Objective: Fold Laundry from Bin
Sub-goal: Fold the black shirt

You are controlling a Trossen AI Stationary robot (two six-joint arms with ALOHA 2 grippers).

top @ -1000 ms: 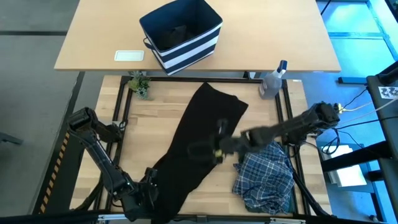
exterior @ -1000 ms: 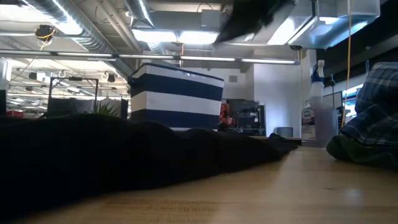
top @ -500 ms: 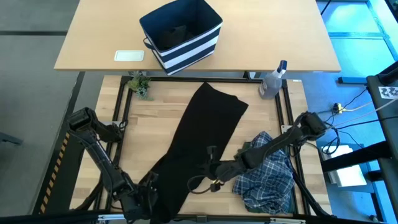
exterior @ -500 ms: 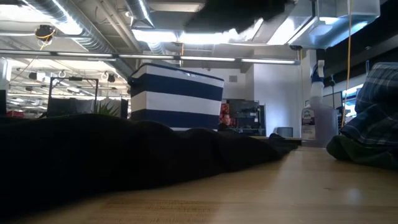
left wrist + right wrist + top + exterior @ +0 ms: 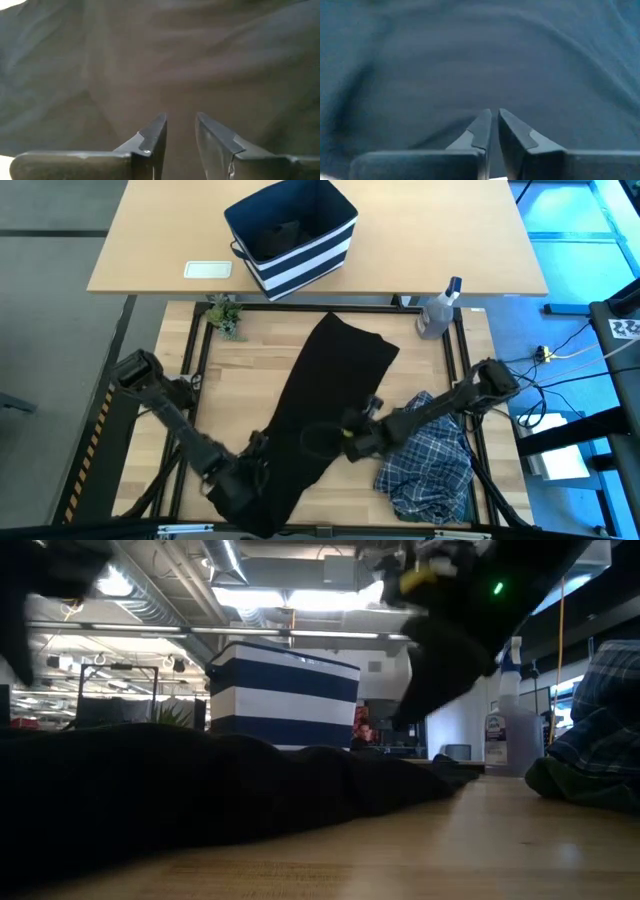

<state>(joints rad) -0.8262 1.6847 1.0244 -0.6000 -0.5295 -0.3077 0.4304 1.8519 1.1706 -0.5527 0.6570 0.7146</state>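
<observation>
The black garment [image 5: 320, 395] is lying stretched across the worktop [image 5: 240, 365], in front of the striped bin [image 5: 292, 235]. The left gripper [image 5: 179, 131] is hanging over its near end, fingers parted a little and holding nothing. The right gripper [image 5: 494, 125] is hovering over the garment's near edge beside the plaid shirt [image 5: 430, 460], fingers a narrow crack apart, empty. The flattening step looks to be in hand; next, each gripper likely needs to pinch an edge to fold.
</observation>
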